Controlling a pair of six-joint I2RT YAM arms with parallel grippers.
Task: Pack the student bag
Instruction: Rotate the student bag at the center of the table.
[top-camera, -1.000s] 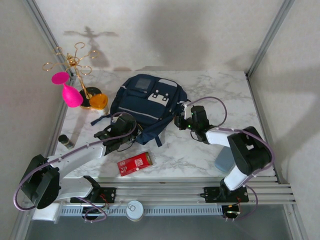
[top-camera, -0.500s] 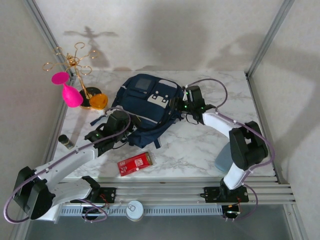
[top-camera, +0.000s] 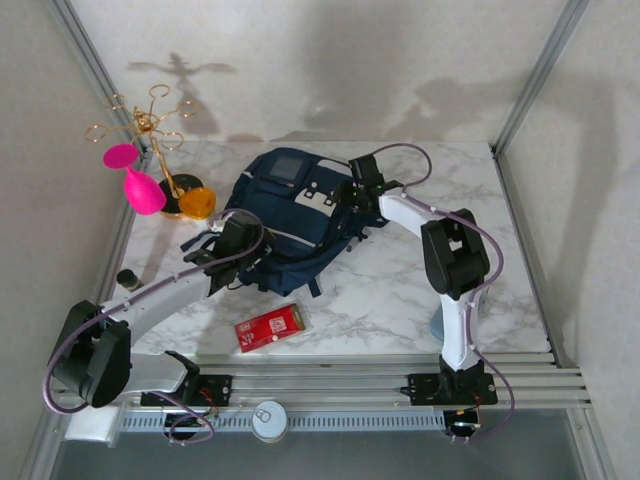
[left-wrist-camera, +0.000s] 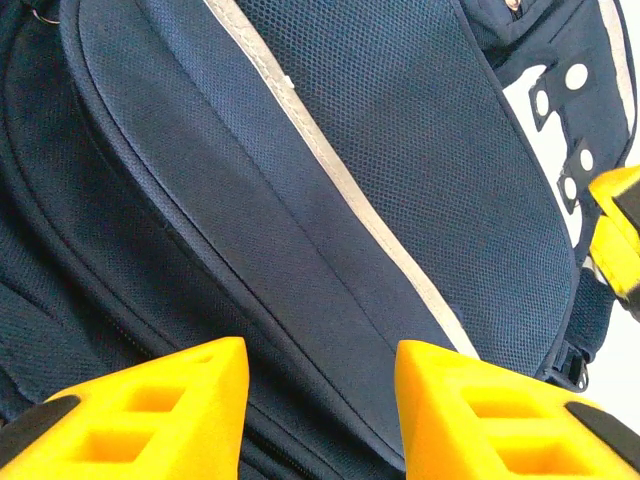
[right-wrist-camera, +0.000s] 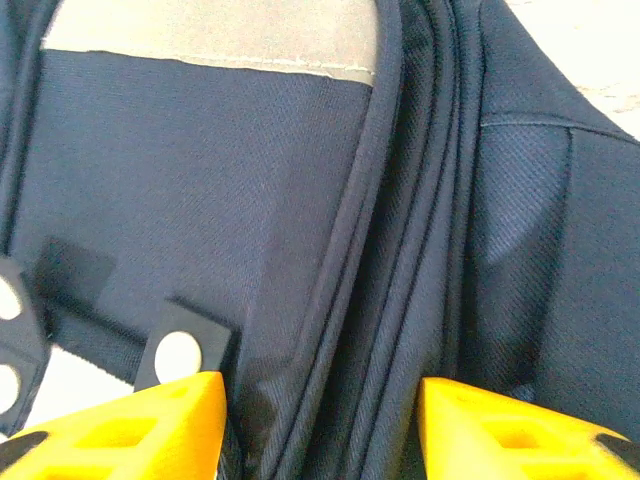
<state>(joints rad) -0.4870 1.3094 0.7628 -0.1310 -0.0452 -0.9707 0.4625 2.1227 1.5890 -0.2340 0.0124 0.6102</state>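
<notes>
Top external: one student bag (top-camera: 295, 215), one red box (top-camera: 270, 327) are shown; wrist views: fabric weave resolved; left jaws, right jaws parted, empty.

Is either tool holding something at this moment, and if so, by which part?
Nothing is held. The left tool and the right tool both stand open over the student bag, whose fabric lies flat, not pinched.
</notes>
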